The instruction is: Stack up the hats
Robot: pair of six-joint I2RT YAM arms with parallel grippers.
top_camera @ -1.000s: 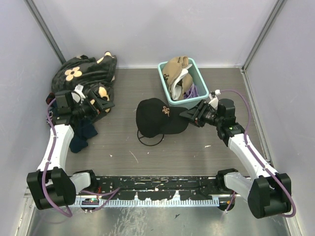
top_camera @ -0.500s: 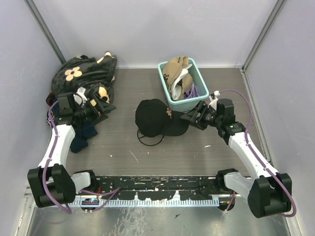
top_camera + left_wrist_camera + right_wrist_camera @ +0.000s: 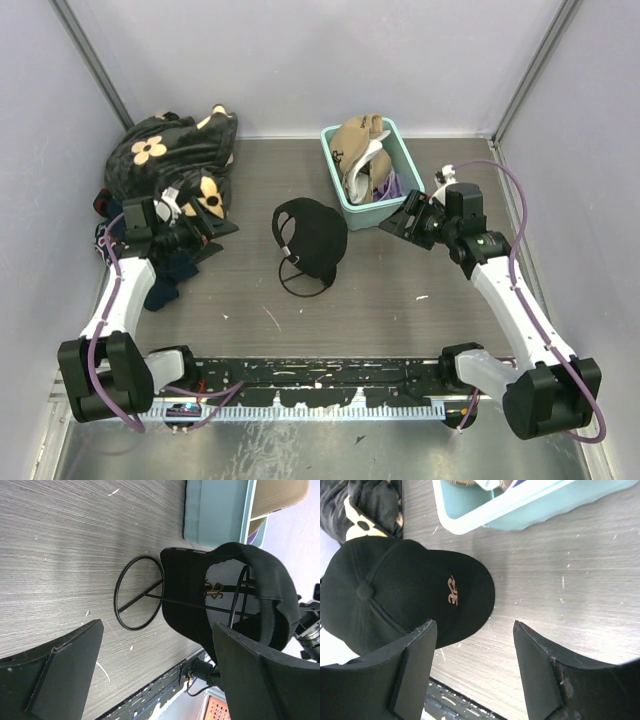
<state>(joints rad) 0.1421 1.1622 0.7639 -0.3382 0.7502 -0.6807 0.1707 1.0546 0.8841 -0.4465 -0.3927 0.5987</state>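
Observation:
A black cap (image 3: 312,242) with a small gold logo rests on a thin black wire stand (image 3: 300,285) in the middle of the table. The left wrist view shows its open underside (image 3: 225,595) and the stand's ring (image 3: 140,600); the right wrist view shows its top (image 3: 395,595). A tan cap (image 3: 355,140), a white cap (image 3: 366,165) and a purple cap (image 3: 388,185) lie in a teal basket (image 3: 400,140). My left gripper (image 3: 213,224) is open and empty, left of the black cap. My right gripper (image 3: 398,222) is open and empty, right of it, beside the basket.
Big black fabric with tan flowers (image 3: 170,150) is heaped at the back left, with dark navy clothing (image 3: 165,275) below it by my left arm. Grey walls close in the table on three sides. The basket also shows in the right wrist view (image 3: 530,510).
My right gripper has let go of the black cap's brim and drawn back to the right. The cap has settled on the stand, its brim swung in. My left gripper shifted slightly lower.

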